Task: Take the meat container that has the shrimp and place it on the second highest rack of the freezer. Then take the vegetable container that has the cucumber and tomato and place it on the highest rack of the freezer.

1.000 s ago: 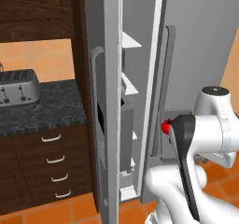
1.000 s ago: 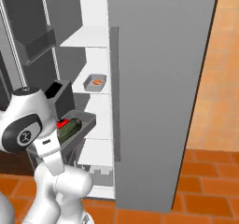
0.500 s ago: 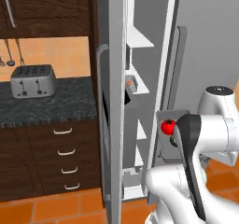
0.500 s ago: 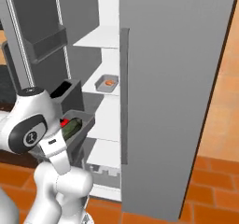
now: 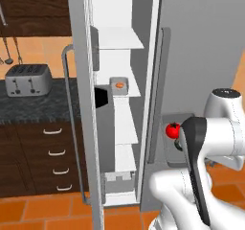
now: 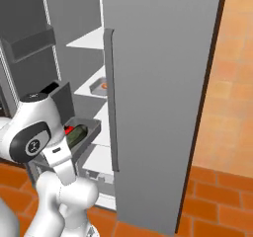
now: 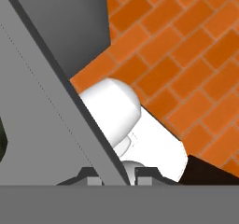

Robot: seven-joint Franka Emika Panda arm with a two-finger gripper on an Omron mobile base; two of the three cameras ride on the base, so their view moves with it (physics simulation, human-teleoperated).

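The vegetable container [image 5: 175, 140] hangs in front of the open freezer [image 5: 201, 42], at about the height of its lower shelves. My gripper [image 7: 119, 175] is shut on the container's thin grey rim. The red tomato [image 5: 172, 130] lies in it, and the green cucumber [image 6: 75, 136] lies beside the tomato [image 6: 68, 130]. My arm's dark link covers part of the container [image 6: 84, 132]. The meat container [image 5: 119, 85] with the shrimp [image 5: 119, 85] rests on the second white shelf from the top, and the meat container [image 6: 100, 87] appears there from the right too.
The freezer's left door [image 5: 79, 128] stands open with a long bar handle and dark bins [image 6: 32, 41]. A toaster [image 5: 26, 79] sits on the dark counter above wooden drawers [image 5: 52, 152]. The right door [image 6: 153, 83] is closed. The floor is orange tile.
The whole picture has shifted, so the base has moved; more of the freezer's inside now shows from the left. The vegetable container stays in my grip.
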